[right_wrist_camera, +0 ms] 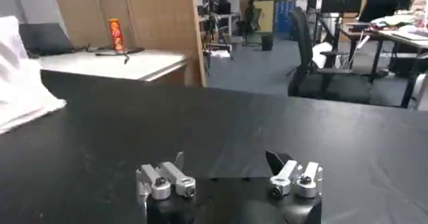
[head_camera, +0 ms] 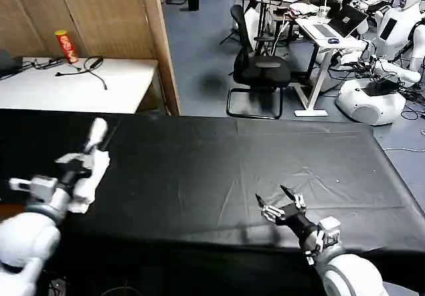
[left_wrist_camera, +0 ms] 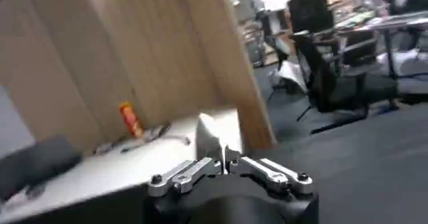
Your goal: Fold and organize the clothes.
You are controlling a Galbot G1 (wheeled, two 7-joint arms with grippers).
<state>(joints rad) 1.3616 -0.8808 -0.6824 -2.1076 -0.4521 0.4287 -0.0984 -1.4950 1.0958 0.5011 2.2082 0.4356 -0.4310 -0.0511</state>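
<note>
Left pincer [head_camera: 85,155] closed on the bunched white T-shirt [head_camera: 93,170], lifted over the black tabletop's [head_camera: 219,170] left end, likely for spreading; right pincer [head_camera: 280,203] spread wide, empty, low near the front edge.

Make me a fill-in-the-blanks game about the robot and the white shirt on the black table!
1. The left gripper is shut on the white ____.
2. The right gripper hangs over the black table with its fingers ____.
3. The T-shirt hangs at the robot's ____ side of the table.
4. The red can stands on the ____ tabletop behind.

Missing words: T-shirt; open; left; white
</note>
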